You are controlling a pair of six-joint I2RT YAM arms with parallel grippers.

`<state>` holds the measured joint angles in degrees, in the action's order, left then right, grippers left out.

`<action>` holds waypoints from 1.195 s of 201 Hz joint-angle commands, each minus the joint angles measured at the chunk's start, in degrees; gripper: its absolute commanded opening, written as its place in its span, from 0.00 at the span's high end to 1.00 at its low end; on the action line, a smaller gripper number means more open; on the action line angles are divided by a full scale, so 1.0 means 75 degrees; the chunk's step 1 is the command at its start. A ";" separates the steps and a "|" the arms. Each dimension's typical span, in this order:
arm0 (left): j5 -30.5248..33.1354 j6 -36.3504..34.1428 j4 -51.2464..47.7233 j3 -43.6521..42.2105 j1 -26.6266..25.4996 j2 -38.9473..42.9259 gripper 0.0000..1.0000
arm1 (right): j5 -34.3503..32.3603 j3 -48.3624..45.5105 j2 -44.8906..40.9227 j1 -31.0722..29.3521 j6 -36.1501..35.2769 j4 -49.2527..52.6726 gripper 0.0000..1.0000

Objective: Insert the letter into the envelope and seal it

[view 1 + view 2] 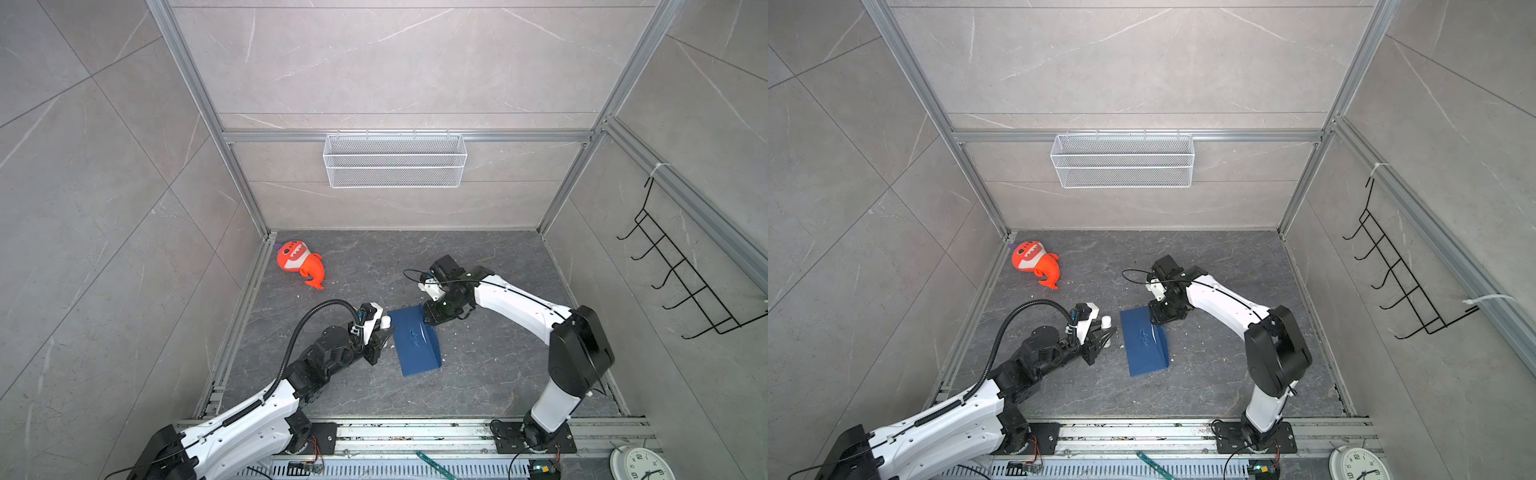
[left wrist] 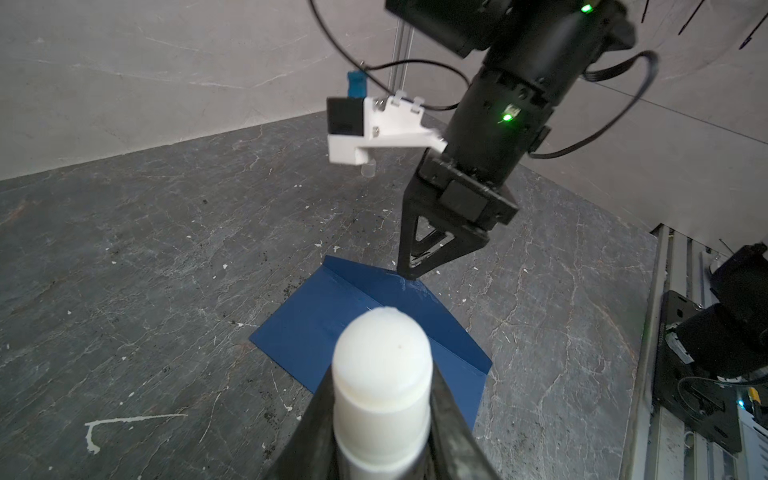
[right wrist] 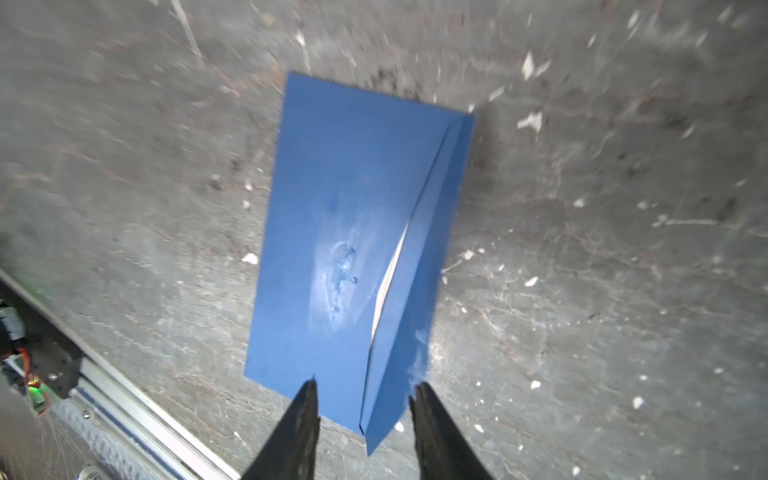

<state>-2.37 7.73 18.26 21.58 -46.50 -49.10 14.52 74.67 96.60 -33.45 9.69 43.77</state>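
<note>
In both top views the blue envelope (image 1: pixel 415 343) lies mid-frame. Left wrist view: the left gripper (image 2: pixel 382 384) pinches a white glue stick (image 2: pixel 382 353) at bottom middle. Right wrist view: the right gripper (image 3: pixel 365 384) has spread fingers, with the envelope's end between them.

Left gripper (image 2: pixel 380 399) clamped, right gripper (image 3: pixel 365 384) parted

Orange plush toy (image 1: pixel 300 264), mesh basket (image 1: pixel 395 176), black hooks (image 1: pixel 685 266), clock (image 1: pixel 640 463), probably a glue stick (image 2: pixel 382 374)
</note>
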 commanded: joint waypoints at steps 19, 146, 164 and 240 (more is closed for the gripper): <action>0.0410 0.0542 0.1705 0.0046 0.0023 -0.0786 1.00 | -0.0285 -0.1523 -0.2181 0.0407 0.1147 -0.1795 0.65; 0.0474 0.1730 0.4007 0.0178 0.0073 -0.4092 1.00 | 0.0369 -0.4526 -0.1831 0.0912 0.3431 -0.5420 0.97; 0.0491 0.1886 0.4213 0.0157 0.0089 -0.4354 1.00 | 0.0545 -0.4623 -0.1672 0.0909 0.3577 -0.5721 0.99; 0.0551 0.2341 0.5166 0.0140 0.0176 -0.5523 1.00 | 0.1174 -0.4863 -0.1251 0.0857 0.4013 -0.6512 1.00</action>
<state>0.47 23.38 49.76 21.56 -45.58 -88.58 21.28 39.24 86.19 -26.70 38.04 -2.09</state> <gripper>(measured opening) 0.270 0.046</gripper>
